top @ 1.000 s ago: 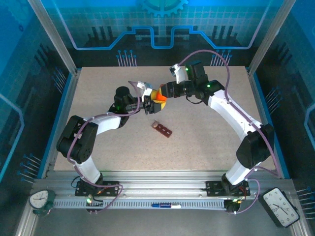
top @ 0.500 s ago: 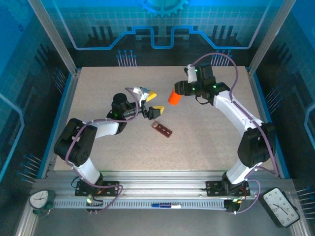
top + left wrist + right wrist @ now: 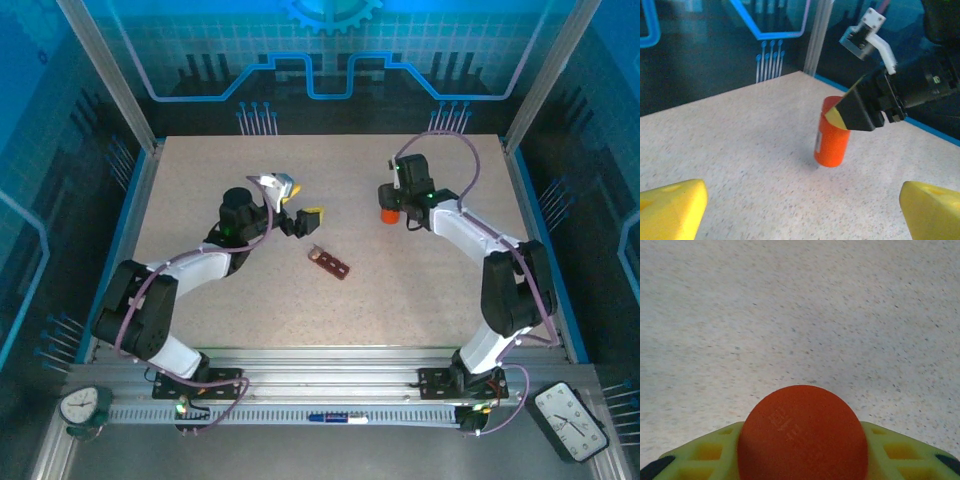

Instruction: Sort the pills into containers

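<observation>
The right gripper (image 3: 390, 200) is clenching a small orange cylindrical plastic bottle (image 3: 389, 214), holding it upright low over the speckled beige tabletop (image 3: 200, 170), right of centre; whether its base is touching the surface cannot be told. The left gripper (image 3: 299, 201) is hovering with its yellow fingers (image 3: 670, 207) spread wide, grasping nothing and facing the bottle. The dark reddish-brown strip of square containers (image 3: 330, 263) is lying flat between the arms, near the left gripper and well apart from the bottle.
</observation>
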Action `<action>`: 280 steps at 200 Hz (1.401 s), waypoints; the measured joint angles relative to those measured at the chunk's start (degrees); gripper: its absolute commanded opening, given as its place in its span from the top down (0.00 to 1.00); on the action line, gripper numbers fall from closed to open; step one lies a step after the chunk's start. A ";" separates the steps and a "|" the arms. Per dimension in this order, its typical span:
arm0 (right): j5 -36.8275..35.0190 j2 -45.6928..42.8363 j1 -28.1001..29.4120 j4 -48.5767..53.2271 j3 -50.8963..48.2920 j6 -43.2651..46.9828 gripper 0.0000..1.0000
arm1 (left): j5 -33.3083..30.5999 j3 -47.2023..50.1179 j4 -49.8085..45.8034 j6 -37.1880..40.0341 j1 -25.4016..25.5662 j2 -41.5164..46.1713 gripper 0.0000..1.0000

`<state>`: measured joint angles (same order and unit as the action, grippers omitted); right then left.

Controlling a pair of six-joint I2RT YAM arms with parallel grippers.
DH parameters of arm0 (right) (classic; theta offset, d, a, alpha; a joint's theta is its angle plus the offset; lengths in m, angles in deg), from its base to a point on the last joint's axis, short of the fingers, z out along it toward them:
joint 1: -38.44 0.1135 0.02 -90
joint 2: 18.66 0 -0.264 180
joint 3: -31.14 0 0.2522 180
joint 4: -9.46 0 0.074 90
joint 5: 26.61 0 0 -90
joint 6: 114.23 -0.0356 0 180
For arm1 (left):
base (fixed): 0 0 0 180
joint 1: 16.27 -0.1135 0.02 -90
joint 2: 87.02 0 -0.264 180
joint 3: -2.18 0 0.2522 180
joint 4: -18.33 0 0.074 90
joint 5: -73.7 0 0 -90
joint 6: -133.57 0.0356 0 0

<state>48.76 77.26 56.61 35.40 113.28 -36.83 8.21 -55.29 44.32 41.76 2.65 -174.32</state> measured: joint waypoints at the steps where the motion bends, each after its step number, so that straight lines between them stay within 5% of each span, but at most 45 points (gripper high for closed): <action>1: -0.15 0.07 0.00 -0.22 -0.22 -0.02 0.79 | -0.11 -0.07 -0.22 0.04 0.00 0.02 0.01; 83: -3.87 0.83 -0.26 -7.52 -7.26 -4.20 0.73 | -6.93 -4.15 -15.54 0.68 0.00 2.45 0.01; 183: -0.24 -2.01 -2.67 -6.27 -9.53 -7.15 0.25 | -10.84 -4.92 -18.95 -2.27 0.00 3.48 0.01; 280: 15.67 -13.33 -1.60 2.47 -2.58 -7.76 0.22 | -14.29 -6.21 -19.19 -4.09 -0.02 3.48 0.01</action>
<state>64.43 63.92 55.02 37.87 110.70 -44.59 -6.08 -61.50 25.13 37.68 2.63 -170.85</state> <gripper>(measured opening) 0.777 0.990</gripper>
